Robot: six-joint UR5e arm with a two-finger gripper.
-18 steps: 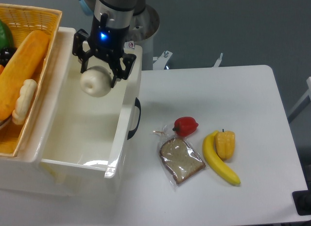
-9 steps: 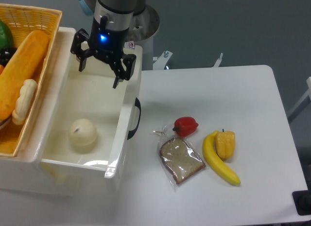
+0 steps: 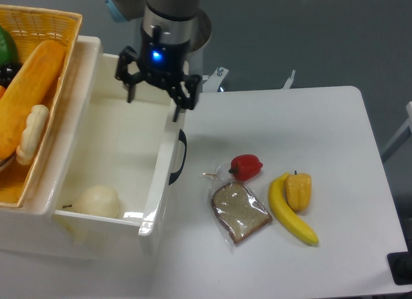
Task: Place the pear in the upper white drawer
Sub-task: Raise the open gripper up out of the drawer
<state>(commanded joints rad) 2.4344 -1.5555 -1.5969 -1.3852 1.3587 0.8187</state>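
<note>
Above the drawer's (image 3: 161, 177) right wall, near its far end, the pincer (image 3: 153, 96) hangs with fingers spread apart and nothing between them; a blue light glows on its body. Below and to the left of the pincer, well apart from it, the pear (image 3: 98, 201) lies on the drawer floor against the near wall, close to the near-left corner. Directly below the pincer, the black handle (image 3: 178, 156) sits on the outer face of the drawer's right wall. Left of the pincer, a wicker basket (image 3: 45, 22) borders the drawer and holds bread and other produce. Below and to the right of the pincer, on the tabletop (image 3: 309, 119), lie a red pepper (image 3: 246, 166), a bagged bread slice (image 3: 239, 211), a banana (image 3: 290, 212) and a yellow pepper (image 3: 299, 190) touching the banana.
</note>
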